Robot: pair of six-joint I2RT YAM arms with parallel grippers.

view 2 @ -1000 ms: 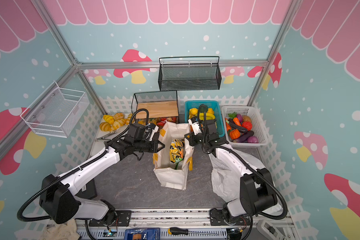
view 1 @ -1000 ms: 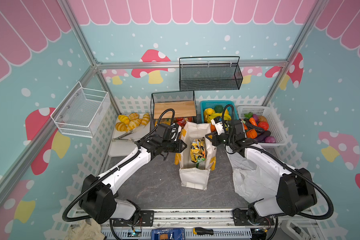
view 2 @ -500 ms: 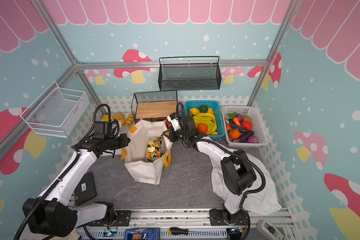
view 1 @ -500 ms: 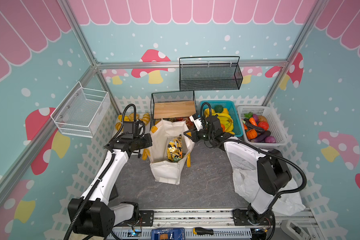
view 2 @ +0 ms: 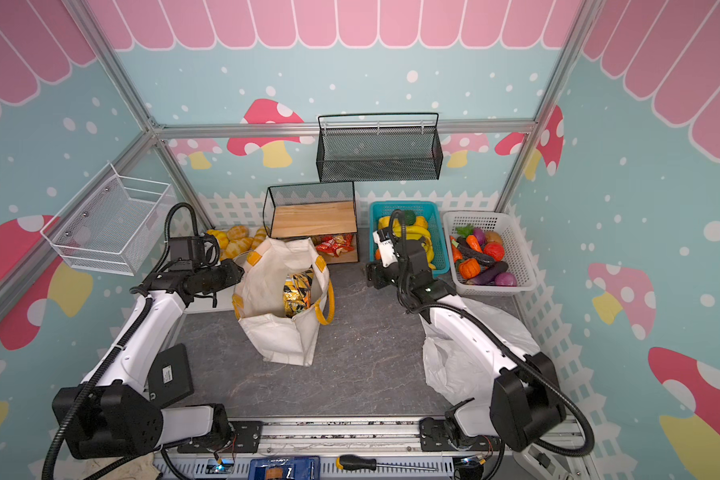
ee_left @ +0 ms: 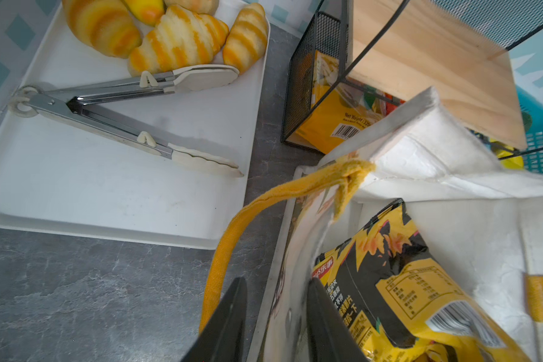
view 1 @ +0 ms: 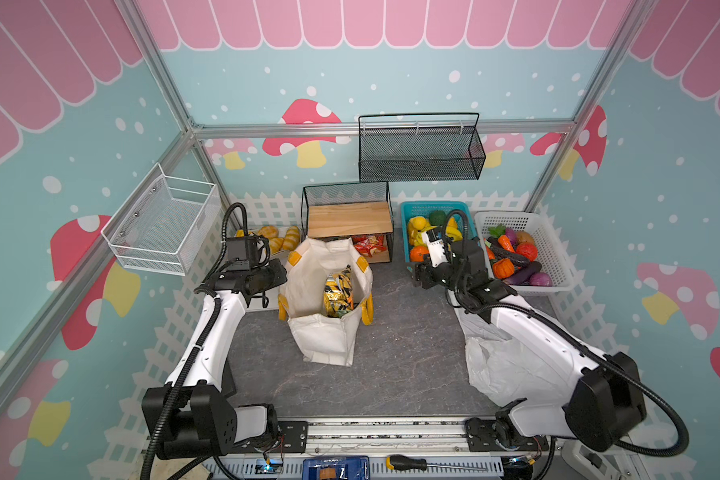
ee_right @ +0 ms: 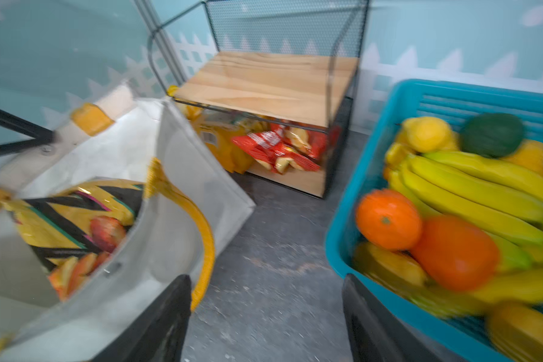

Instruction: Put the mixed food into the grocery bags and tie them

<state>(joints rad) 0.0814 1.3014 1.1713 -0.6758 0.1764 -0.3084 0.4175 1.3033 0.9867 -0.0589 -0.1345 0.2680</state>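
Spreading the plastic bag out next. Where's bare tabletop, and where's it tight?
Widest bare patch: the tabletop between the tote and the plastic bag, from the wooden shelf to the front rail. The tray is also bare past the tongs, away from the bread. Crowded: the back row, shelf, blue basket and white basket side by side.

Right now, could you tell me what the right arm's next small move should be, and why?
Probably swing the right gripper toward the white plastic bag on the table: its jaws are open and empty, and the canvas tote stands open with gold-black snack packets showing inside.
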